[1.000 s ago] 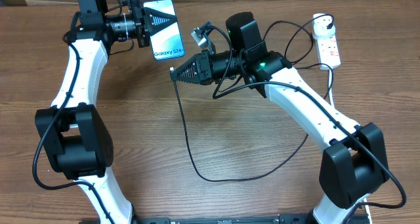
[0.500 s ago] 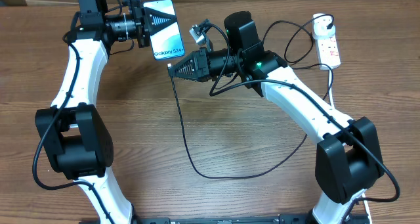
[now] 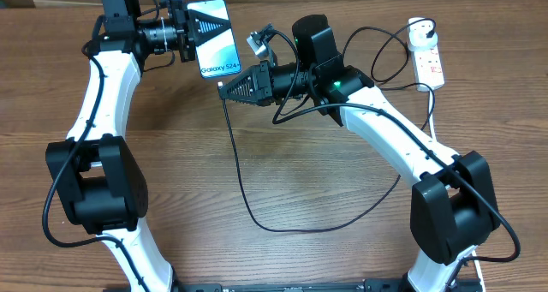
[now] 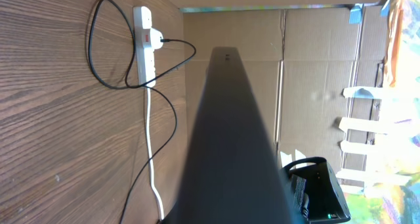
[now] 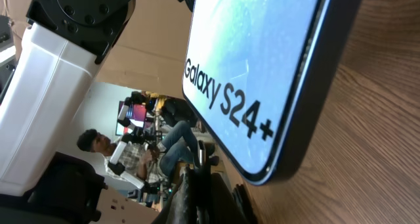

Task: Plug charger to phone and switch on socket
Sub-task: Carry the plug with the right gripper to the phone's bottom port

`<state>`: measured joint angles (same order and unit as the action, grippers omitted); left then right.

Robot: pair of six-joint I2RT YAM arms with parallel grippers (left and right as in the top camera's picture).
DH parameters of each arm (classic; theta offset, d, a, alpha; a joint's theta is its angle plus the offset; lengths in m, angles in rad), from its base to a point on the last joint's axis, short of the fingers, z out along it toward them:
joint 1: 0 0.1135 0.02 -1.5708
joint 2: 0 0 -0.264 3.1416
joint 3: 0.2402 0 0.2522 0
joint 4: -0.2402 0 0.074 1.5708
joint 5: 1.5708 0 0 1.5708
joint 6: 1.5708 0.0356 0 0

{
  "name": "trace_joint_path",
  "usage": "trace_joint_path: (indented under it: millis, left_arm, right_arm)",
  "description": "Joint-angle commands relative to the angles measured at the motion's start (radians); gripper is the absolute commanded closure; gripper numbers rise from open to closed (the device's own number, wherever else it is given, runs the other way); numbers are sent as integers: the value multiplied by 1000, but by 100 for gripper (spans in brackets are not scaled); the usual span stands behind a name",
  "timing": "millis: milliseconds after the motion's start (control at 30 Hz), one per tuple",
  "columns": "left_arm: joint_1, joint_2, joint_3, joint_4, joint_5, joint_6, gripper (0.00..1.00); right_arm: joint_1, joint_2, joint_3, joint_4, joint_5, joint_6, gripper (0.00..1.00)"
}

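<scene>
- Since the left gripper (image 3: 218,22) is clamped on the phone (image 3: 220,52) at the far left of the counter (image 3: 300,181), that arm should simply hold rigid, so the "Galaxy S24+" edge does not drift.
- With the right gripper (image 3: 227,88) closed on the charger (image 3: 240,172) at its connector tip (image 3: 223,91), just near-right of that phone edge, I would line the tip square to the port and then push straight in, slowly. A skewed approach would likely scrape the frame.
- Slack loops toward the near side, so the cable should not tug.
- Counted: two arms.
- One socket (image 3: 428,61) lies at the far right, with the round white adapter (image 3: 418,37) seated in it.
- One phone.
- One charger.
</scene>
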<state>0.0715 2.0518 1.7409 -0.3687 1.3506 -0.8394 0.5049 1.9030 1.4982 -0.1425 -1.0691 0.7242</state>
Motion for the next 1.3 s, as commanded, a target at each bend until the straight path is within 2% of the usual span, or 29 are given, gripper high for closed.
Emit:
trace_joint_path:
  millis: [0,1267]
  left_arm:
    - [0,-29,15,8,45,-13,96]
    - [0,-29,15,16,80,10,96]
  right_arm:
    - [-8,10,-7,8,-9,8,96]
    - [-18,31,-7,96,-63,39,96]
